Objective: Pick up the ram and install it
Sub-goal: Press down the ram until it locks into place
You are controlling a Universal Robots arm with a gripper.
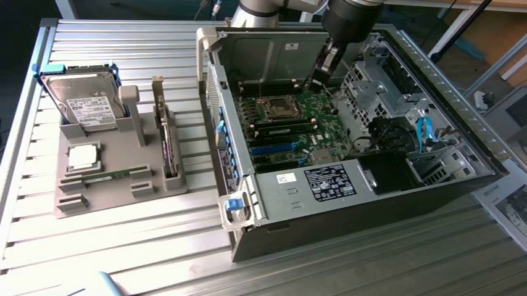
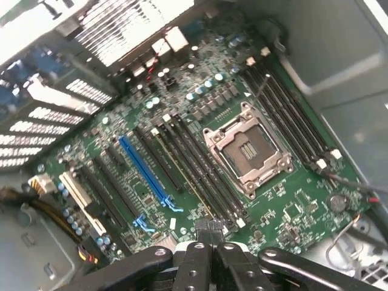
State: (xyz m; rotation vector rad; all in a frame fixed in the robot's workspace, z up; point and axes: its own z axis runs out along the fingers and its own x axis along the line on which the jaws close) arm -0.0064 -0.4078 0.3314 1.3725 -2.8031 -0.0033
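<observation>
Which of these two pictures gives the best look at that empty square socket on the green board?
The wrist view: the processor socket sits near the middle, seen from close above, its metal frame and empty centre plain. In the exterior view the socket is a small square deep inside the computer case.

The arm was grey tube with a black wrist housing; the pincer had glossy black linkage bars dotted with small round screws.

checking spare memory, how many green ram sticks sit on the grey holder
1. The thin green ram stick stands on its long edge in the grey plastic holder, just in front of the square silver processor chip. The upright dark expansion card could hide another.
</observation>
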